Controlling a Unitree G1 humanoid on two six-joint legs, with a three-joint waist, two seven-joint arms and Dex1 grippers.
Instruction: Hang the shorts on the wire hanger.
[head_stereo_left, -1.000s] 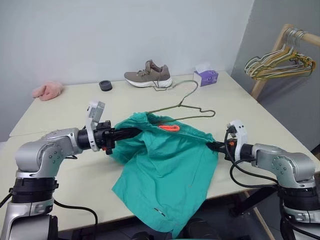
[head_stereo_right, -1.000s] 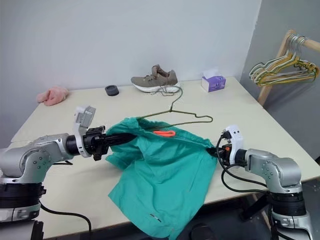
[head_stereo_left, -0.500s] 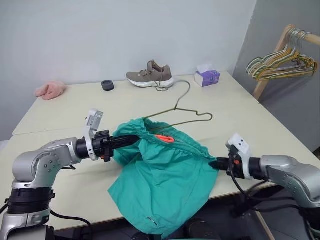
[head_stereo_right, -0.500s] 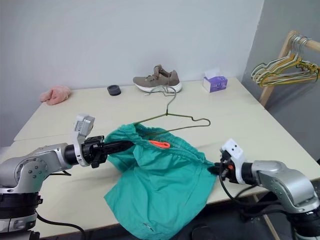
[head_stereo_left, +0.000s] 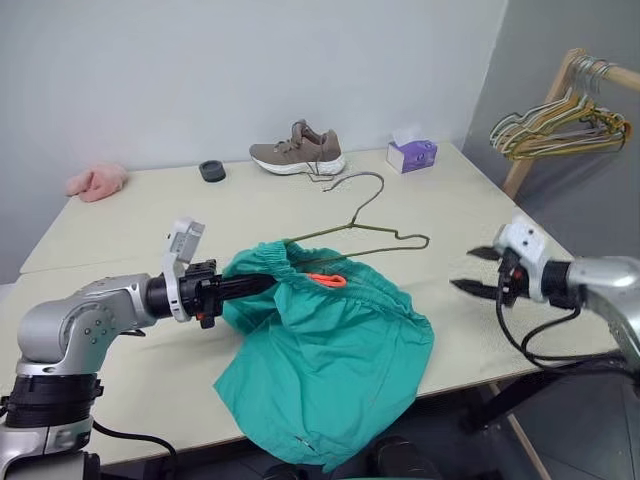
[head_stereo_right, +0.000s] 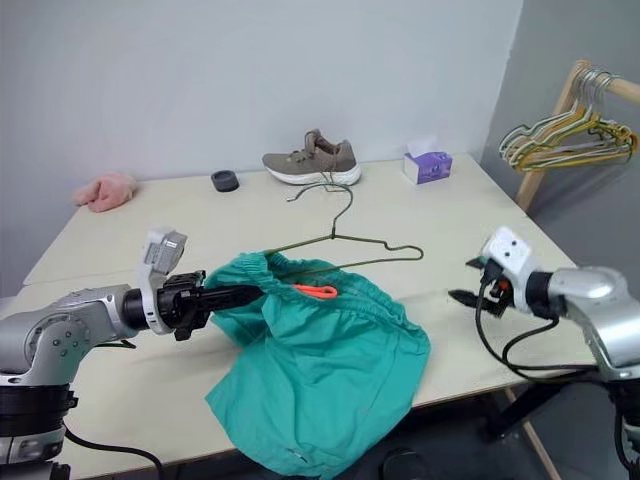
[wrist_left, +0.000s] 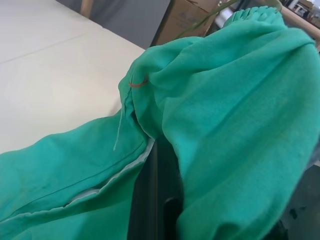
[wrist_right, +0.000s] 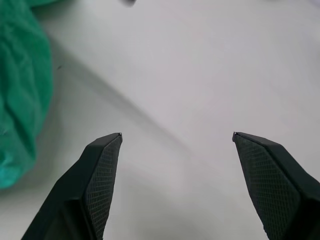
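Pale table (head_stereo_left: 500, 240) carries the shorts (head_stereo_left: 330, 350) at centre; the wire hanger (head_stereo_left: 365, 225) lies long-axis three-to-nine, partly under their twelve-o'clock waistband; left gripper (head_stereo_left: 262, 284) jaws clamp that waistband; right gripper (head_stereo_left: 478, 270), jaws apart and empty, sits nearer the hanger's three-o'clock shoulder.

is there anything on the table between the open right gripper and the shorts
Nothing visible. The right gripper hangs open over bare table, apart from the shorts, with only tabletop in the gap. The wire hanger lies farther back, its lower part tucked into the waistband, and the left gripper is shut on the shorts' other side.
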